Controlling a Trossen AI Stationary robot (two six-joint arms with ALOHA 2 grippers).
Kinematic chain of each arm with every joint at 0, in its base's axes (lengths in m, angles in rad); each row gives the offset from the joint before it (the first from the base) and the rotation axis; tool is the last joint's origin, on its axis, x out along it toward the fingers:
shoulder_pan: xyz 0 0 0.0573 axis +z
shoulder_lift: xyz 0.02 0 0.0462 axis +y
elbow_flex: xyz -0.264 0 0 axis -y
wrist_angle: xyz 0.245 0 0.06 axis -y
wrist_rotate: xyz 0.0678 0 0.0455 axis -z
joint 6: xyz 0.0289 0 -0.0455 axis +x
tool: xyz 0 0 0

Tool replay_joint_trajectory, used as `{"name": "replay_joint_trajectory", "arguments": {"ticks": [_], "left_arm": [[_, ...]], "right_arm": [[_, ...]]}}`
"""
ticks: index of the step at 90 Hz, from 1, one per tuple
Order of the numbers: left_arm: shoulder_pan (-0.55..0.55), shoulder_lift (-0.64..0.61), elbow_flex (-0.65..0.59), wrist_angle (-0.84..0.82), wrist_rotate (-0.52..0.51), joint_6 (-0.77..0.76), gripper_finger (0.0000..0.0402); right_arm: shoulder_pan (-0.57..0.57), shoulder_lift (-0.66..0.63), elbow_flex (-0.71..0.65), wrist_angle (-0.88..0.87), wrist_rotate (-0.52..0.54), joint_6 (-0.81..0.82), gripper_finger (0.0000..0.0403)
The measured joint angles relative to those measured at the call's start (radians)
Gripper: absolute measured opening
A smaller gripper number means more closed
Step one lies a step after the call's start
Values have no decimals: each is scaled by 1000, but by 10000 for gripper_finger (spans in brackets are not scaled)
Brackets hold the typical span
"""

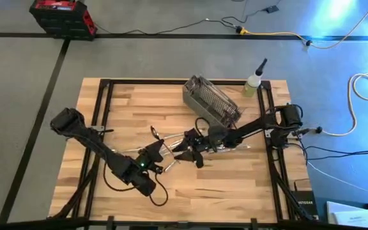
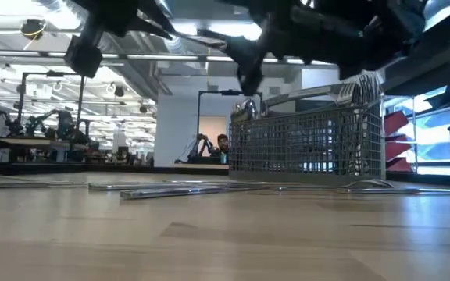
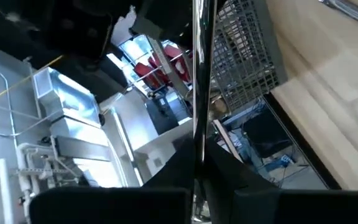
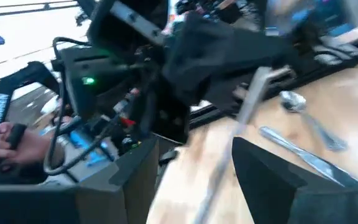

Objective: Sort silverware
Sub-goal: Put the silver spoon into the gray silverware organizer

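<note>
**Two grippers meeting over the scattered silverware**

Two dark arms are reaching toward the middle of the pale wooden slat table (image 1: 235, 185). The left gripper (image 1: 159, 148) is holding a slim shiny silver utensil (image 3: 197, 93) upright between its fingers, jaws closed on the handle; its wrist view is showing the shaft rising straight past the gray rectangular wire-mesh basket (image 1: 211, 100). The right gripper (image 1: 185, 152) is hovering just beside the left one, and its wrist view is showing a slim metal piece (image 4: 244, 115) running between its dark fingers; whether those jaws are clamping it I cannot tell. More silverware (image 1: 161, 137) is lying flat on the wood around both grippers, including a spoon (image 4: 306, 115) and a row of pieces (image 2: 178, 187) in front of the basket. Fork tines and spoon heads are sticking up out of the basket. A small bottle (image 1: 253, 83) is standing by the table's far edge.
</note>
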Motion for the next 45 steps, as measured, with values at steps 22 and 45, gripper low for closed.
{"name": "replay_joint_trajectory", "arguments": {"ticks": [22, 45], "left_arm": [[-8, 0, 0, 2, 38, 9, 0], [-6, 0, -3, 0, 55, 14, 0]], "right_arm": [[0, 4, 129, -239, 17, -60, 190], [5, 2, 239, -468, 139, -118, 190]]}}
